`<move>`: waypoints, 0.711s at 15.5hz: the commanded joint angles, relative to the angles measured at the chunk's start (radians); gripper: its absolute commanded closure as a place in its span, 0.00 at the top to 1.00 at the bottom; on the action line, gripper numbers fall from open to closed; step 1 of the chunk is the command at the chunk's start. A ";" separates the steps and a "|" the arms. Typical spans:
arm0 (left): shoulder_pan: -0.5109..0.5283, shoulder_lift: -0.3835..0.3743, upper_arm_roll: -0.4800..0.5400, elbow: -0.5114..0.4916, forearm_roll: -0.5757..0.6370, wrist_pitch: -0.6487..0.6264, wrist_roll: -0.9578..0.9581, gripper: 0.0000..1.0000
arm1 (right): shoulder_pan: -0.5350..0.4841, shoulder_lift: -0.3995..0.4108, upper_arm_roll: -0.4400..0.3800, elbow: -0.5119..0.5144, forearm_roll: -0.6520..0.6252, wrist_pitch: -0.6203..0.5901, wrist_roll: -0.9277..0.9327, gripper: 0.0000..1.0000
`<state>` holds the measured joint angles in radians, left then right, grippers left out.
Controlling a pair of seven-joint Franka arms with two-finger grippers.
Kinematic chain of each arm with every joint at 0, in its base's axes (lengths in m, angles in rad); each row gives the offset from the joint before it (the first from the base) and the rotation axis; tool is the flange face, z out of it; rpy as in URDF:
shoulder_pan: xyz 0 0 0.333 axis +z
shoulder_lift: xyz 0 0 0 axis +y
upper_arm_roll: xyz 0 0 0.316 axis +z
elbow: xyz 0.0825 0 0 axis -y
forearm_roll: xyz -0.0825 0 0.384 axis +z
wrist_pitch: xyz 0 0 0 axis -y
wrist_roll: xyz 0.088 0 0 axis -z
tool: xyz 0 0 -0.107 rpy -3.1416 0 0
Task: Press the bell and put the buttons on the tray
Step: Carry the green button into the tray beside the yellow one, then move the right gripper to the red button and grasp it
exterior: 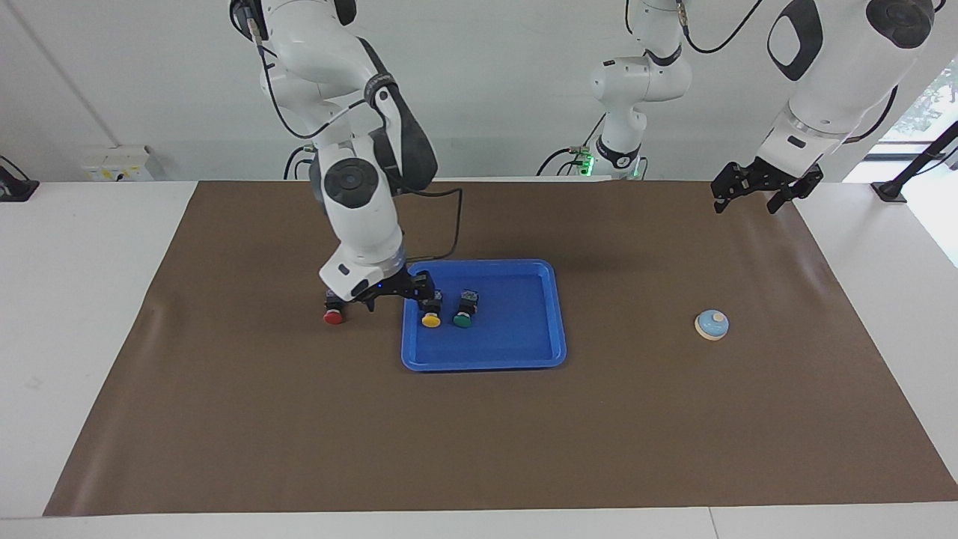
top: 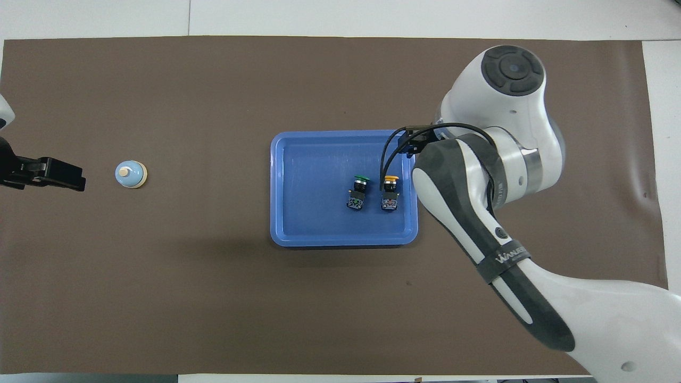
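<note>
Showing the right gripper (exterior: 389, 293) spread open and empty, well above the brown mat between the red button (exterior: 334, 307) and the blue tray (exterior: 524, 358). The yellow button (exterior: 430, 310) and green button (exterior: 463, 309) are seen in the tray. The red button, judged light and rigid, is best pinched across its blocky black body. The left gripper (exterior: 763, 189) waits open, well apart from the bell (exterior: 711, 324).
</note>
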<state>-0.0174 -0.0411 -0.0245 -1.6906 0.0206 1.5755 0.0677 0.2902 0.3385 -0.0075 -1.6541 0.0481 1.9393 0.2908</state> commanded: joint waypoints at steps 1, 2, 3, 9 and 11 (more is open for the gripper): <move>0.002 -0.016 -0.002 -0.006 0.007 0.003 -0.009 1.00 | -0.066 -0.073 0.014 -0.160 -0.063 0.026 -0.070 1.00; 0.002 -0.016 -0.002 -0.006 0.007 0.003 -0.009 1.00 | -0.094 -0.090 0.014 -0.206 -0.079 0.050 -0.088 1.00; 0.002 -0.016 -0.002 -0.006 0.007 0.001 -0.009 1.00 | -0.118 -0.105 0.014 -0.251 -0.080 0.075 -0.108 1.00; 0.002 -0.016 -0.002 -0.006 0.007 0.003 -0.009 1.00 | -0.164 -0.164 0.015 -0.475 -0.080 0.292 -0.145 1.00; 0.002 -0.016 -0.002 -0.006 0.007 0.003 -0.009 1.00 | -0.164 -0.167 0.015 -0.487 -0.077 0.313 -0.140 1.00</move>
<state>-0.0174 -0.0411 -0.0245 -1.6906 0.0206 1.5755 0.0677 0.1403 0.2183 -0.0071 -2.0811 -0.0225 2.2129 0.1608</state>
